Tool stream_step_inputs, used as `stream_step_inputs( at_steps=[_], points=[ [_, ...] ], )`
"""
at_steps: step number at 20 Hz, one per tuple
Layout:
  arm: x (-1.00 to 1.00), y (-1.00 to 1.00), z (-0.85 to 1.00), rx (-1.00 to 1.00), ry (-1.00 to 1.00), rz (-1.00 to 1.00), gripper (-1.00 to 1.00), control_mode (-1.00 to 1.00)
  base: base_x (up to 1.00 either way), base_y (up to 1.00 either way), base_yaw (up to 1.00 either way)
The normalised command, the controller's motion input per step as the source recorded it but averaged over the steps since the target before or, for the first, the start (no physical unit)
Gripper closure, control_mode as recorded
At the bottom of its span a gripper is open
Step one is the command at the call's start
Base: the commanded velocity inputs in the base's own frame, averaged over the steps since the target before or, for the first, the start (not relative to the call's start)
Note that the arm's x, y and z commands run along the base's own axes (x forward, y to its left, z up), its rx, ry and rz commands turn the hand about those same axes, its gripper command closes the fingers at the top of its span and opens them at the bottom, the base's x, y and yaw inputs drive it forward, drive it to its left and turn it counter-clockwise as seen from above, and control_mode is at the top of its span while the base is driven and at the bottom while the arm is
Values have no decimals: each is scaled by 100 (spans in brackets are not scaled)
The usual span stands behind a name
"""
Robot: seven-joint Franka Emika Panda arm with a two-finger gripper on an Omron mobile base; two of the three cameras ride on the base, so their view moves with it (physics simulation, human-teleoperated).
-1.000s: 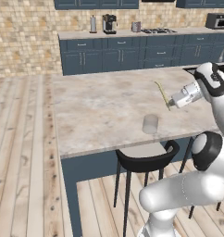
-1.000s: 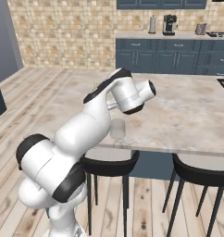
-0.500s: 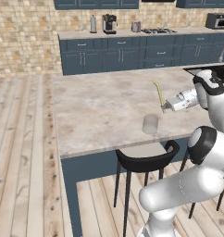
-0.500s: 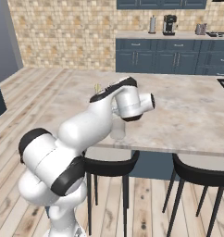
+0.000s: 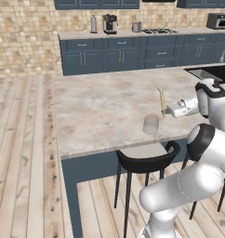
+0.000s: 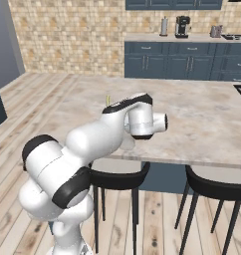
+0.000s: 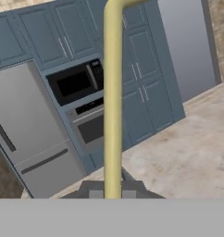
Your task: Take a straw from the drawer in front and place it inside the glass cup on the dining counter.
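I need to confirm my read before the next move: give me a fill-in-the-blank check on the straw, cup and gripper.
1. The gripper is ____ on the straw.
2. The straw stands roughly ____ above the dining counter.
3. The glass cup on the counter has ____ inside it.
4. By the left base view, the straw is just to the ____ of the cup.

Missing words: shut; upright; nothing; right

The straw (image 6: 108, 100) shows just its tip above the arm; the glass cup (image 6: 128, 144) sits mostly hidden behind it.

The glass cup (image 5: 151, 124) stands on the dining counter (image 5: 100, 107); the straw (image 5: 160, 98) is up just right of it.
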Motion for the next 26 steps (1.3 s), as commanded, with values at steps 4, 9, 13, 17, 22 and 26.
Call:
stream_step_inputs(
  at_steps=[4, 9, 13, 17, 22, 26],
  points=[
    [8, -12, -18, 0, 0, 0, 100, -100, 0, 0, 0],
    [17, -1, -13, 0, 0, 0, 100, -100, 0, 0, 0],
    [31, 0, -9, 0, 0, 0, 100, -100, 0, 0, 0],
    [16, -10, -5, 0, 0, 0, 100, -100, 0, 0, 0],
    [2, -13, -13, -1, -2, 0, 100, -100, 0, 0, 0],
    [25, 0, -19, -5, 0, 0, 100, -100, 0, 0, 0]
  ],
)
